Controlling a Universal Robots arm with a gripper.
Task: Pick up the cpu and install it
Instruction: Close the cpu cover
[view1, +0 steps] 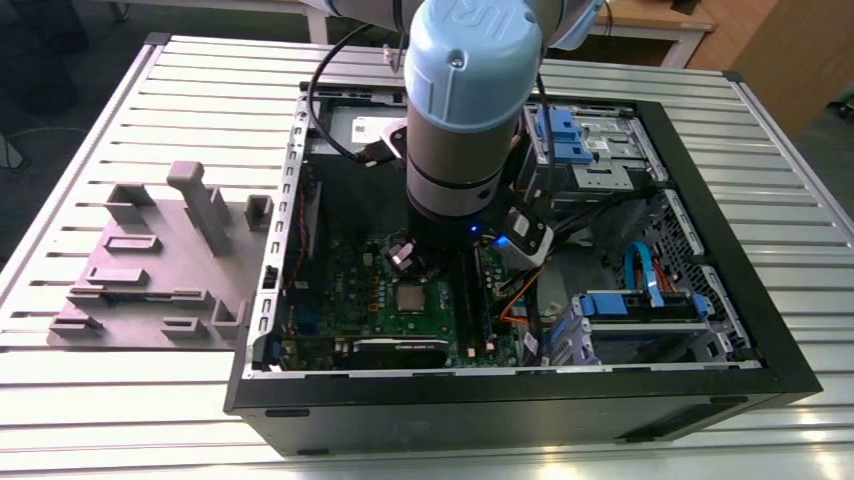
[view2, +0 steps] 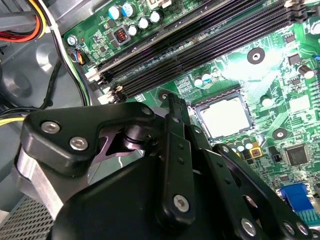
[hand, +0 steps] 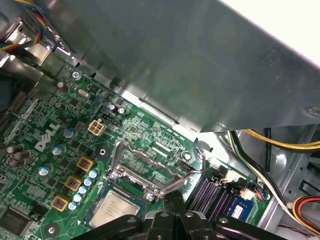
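The cpu (view2: 225, 117) is silvery-grey with a pale rim, near the black gripper (view2: 175, 105); the motherboard (view2: 235, 75) below them is green.

Wears a rounded pale blue cap (view1: 467, 50) atop the arm (view1: 461, 150), a silver-grey cylinder with a dark band beneath. Carries a black cable (view1: 322, 95) looped along one side and a small blue light (view1: 501, 241) glowing low near the wrist. Ends in a matte black gripper (view2: 175, 107), built of rounded linkage bars pinned with silver screws (view2: 181, 202) in the second wrist view, around a purplish metal pivot (view2: 125, 142).
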